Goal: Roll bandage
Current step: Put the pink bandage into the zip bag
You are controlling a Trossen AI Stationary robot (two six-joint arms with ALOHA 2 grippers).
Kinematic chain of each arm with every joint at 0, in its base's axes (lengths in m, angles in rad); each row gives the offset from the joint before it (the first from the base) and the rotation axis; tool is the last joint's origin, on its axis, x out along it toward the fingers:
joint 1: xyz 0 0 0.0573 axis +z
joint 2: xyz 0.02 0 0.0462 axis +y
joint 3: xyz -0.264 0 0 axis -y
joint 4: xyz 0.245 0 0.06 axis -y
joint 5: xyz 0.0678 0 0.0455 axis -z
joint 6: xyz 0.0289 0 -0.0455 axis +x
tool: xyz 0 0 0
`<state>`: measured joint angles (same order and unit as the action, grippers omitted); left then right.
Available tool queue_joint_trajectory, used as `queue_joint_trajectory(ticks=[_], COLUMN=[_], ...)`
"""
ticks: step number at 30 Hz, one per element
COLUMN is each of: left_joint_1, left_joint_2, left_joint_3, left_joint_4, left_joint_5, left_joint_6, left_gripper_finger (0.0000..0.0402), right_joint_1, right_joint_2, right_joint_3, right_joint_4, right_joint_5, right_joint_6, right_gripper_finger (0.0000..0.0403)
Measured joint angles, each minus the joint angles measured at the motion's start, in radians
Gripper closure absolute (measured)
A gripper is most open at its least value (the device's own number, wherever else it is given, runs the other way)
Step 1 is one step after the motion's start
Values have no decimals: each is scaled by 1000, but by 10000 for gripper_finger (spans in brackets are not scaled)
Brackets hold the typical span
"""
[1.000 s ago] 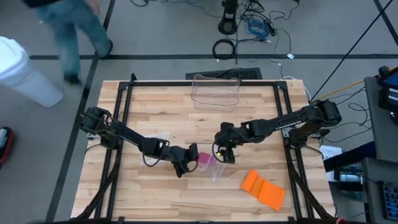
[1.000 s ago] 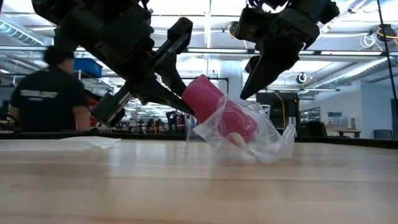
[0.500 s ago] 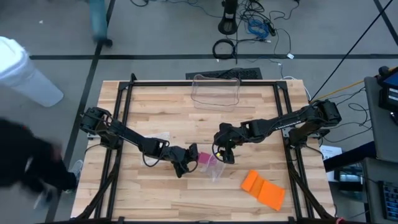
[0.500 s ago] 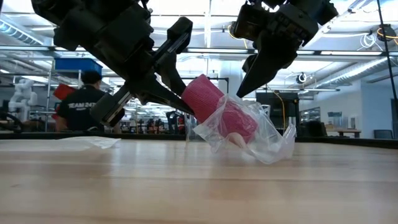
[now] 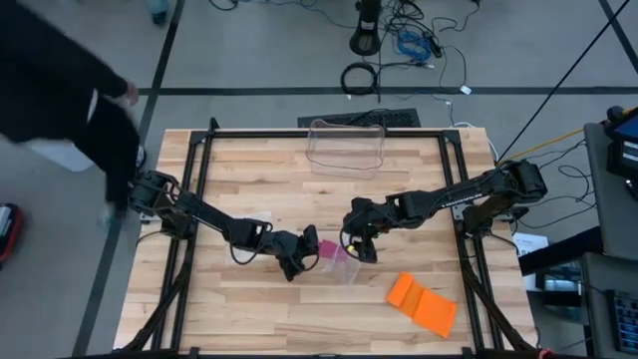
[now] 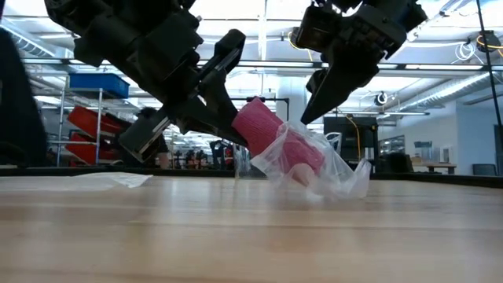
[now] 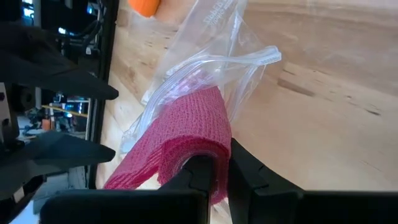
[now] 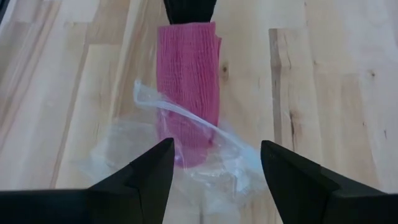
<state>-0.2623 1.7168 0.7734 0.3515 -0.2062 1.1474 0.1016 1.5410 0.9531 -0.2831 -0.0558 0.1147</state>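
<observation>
My left gripper (image 5: 302, 249) was pinched on the wall of the pink bandage roll (image 6: 271, 137), one finger inside its core and one outside, as the left wrist view showed. The roll was tilted, its gripped end raised and its other end tucked inside a clear plastic bag (image 6: 334, 173) that rested on the worktop (image 5: 249, 309). Roll and bag sat near the middle of the worktop, somewhat toward its front edge.

My right gripper (image 5: 361, 245) hung just above the bag, its fingers (image 8: 146, 180) spread wide and holding nothing, with the roll (image 8: 186, 81) and bag (image 8: 205, 168) directly beneath it.

An orange folded item (image 5: 422, 302) lay toward the front right corner. A clear container (image 5: 346, 146) stood at the rear edge. A person's dark sleeve (image 5: 60, 80) reached in beyond the rear left corner.
</observation>
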Motion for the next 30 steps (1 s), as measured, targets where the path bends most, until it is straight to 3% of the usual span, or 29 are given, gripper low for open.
queue_joint_trajectory(ticks=[5,9,13,18,22,28,30], left_joint_1=[-8,-31,-48,-57,-59,-57,-57], left_joint_2=[0,0,0,-1,-1,-1,-1], left_joint_3=[0,0,0,0,0,1,11], left_joint_4=[-1,4,11,16,10,7,2], left_joint_5=[-5,-82,-147,-158,-158,-51,-34], left_joint_6=[83,147,176,170,168,64,20], left_gripper_finger=[375,375,375,375,375,375,375], right_joint_1=[-17,-24,-24,-22,-22,-21,-13], right_joint_2=[0,0,32,99,115,99,99], right_joint_3=[0,0,0,0,0,0,0], right_joint_4=[-3,-8,-5,25,68,69,69], right_joint_5=[-3,-9,-81,-74,-74,-89,-96], right_joint_6=[-29,-29,6,29,30,30,13], right_gripper_finger=[177,177,177,183,227,364,390])
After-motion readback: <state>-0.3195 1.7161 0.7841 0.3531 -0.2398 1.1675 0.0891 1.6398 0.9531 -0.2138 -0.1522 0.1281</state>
